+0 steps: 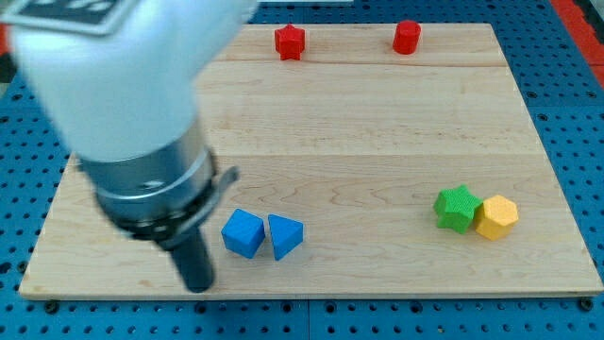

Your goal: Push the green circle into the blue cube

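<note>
looming closest to you, the arm (pixel 123 104) fills the view's left, a blurred pale shell over a grey metal collar, ending in the dark rod. my tip (pixel 199 286) sits at the board's bottom edge, just left of the blue cube (pixel 243 232); it carries no pincer, so you get no open or closed state. you won't find a clear green circle: the only green block (pixel 456 208) looks star-shaped, matte, with notched edges, and it sits at the view's right, touching a yellow hexagon block (pixel 496 217), well apart from my tip. beside the cube lies a blue wedge (pixel 285 236), almost touching it. along the top rest a red star (pixel 290 42) and a red cylinder (pixel 407 37). the board (pixel 377 123) is pale grained wood.
</note>
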Available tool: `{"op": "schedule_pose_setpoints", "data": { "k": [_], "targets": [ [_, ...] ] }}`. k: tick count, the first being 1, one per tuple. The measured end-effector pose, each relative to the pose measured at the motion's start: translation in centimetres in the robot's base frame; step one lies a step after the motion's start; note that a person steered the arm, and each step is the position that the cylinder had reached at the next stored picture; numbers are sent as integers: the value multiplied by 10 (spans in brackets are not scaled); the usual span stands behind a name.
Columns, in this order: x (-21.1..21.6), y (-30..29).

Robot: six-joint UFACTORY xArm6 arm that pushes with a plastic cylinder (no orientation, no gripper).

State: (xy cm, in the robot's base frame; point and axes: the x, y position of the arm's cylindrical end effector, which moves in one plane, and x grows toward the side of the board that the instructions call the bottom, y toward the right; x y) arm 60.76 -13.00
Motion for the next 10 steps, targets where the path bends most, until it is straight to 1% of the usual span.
{"op": "schedule_pose_setpoints", "data": {
  "k": [1, 2, 3, 4, 5, 6, 7, 8, 10],
  "targets": [
    [-36, -67],
    [-84, -121],
    [-146, -129],
    [-197, -137],
    [-227, -86],
    [-202, -32],
    [-168, -4],
    [-162, -13],
    [-125, 6]
  ]
}}
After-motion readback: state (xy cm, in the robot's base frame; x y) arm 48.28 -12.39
